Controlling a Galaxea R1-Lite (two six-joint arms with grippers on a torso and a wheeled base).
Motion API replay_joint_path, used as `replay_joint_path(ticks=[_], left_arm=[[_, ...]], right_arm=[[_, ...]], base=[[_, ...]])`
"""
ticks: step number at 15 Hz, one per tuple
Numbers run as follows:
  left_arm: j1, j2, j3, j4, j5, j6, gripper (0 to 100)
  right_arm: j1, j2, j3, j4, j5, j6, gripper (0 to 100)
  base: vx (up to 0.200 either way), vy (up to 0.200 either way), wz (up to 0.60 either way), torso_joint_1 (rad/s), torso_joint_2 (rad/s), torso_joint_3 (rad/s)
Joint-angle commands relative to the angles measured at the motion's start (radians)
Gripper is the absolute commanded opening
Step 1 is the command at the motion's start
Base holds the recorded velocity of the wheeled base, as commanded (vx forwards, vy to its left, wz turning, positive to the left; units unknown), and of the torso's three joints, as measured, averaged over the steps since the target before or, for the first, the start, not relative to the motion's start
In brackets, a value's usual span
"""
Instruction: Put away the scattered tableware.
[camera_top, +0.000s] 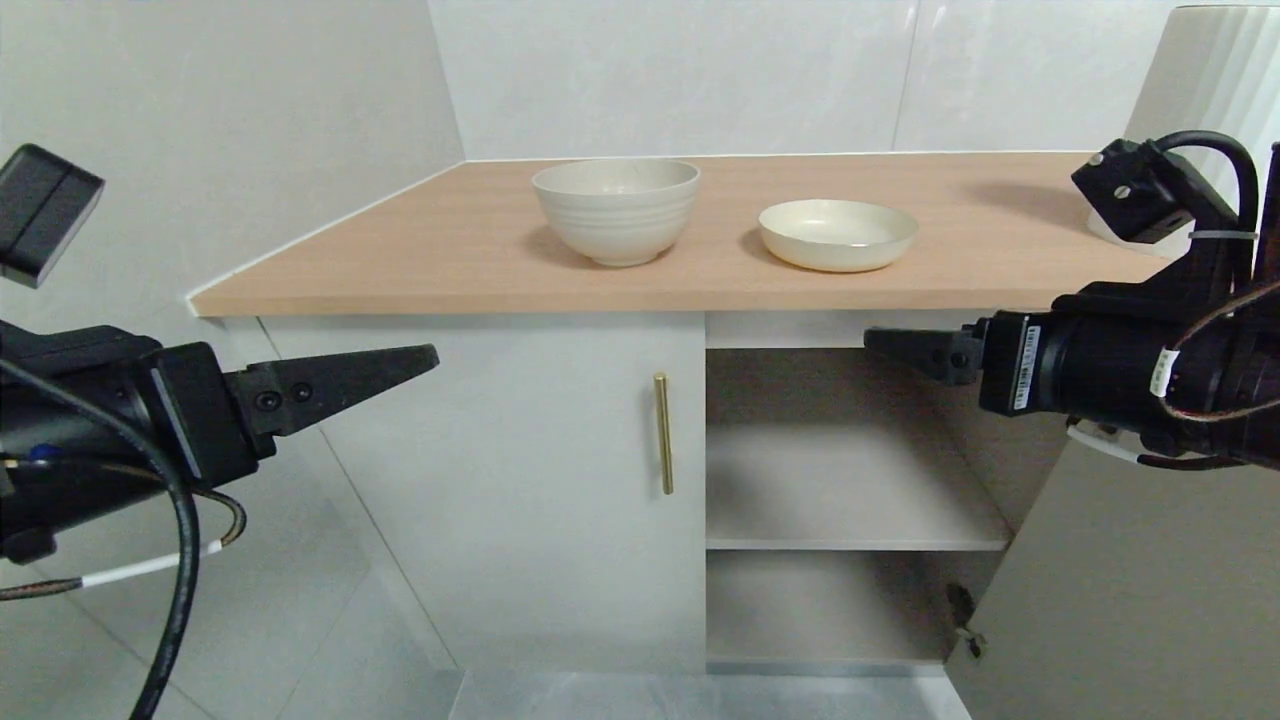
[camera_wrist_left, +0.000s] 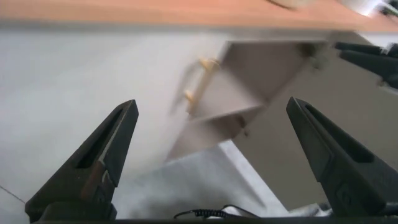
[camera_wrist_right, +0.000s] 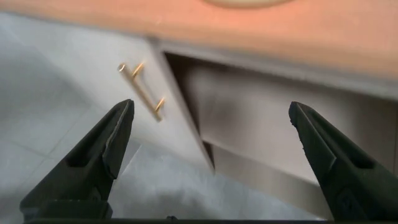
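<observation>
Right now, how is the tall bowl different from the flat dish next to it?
The deep off-white ribbed bowl is tall; the shallow cream dish is low. The bowl has ridges around its outside; the dish is smooth. The bowl looks greyer white, the dish yellower. Both stand upright, empty and apart on the wooden countertop.

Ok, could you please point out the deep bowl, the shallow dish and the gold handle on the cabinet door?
deep bowl (camera_top: 615, 222): head view, on its ribbed outer wall.
shallow dish (camera_top: 838, 224): head view, on its inner floor.
gold handle (camera_top: 662, 435): head view, on the middle of the bar.
</observation>
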Motion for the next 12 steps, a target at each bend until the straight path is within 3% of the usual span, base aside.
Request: replay_joint_path(ticks=[1,10,12], left_arm=[[-0.001,0.003,0.001,-0.001,-0.001,0.000,100],[-0.001,0.009,0.001,-0.002,-0.005,-0.008,100],[-0.001,0.013,0.000,-0.002,-0.005,-0.008,100]], right_arm=[[0.002,-0.012,0.004,-0.001,0.002,0.000,100],[0.002,-0.061,0.096,-0.059,0.027,-0.083,100],[0.002,-0.061,0.096,-0.059,0.027,-0.084,100]], base=[[0.200,0.000,0.00,0.002,0.00,-0.002],[0.000,0.000,0.00,0.001,-0.01,-0.002],[0.000,0.000,0.00,0.044,-0.28,-0.232]])
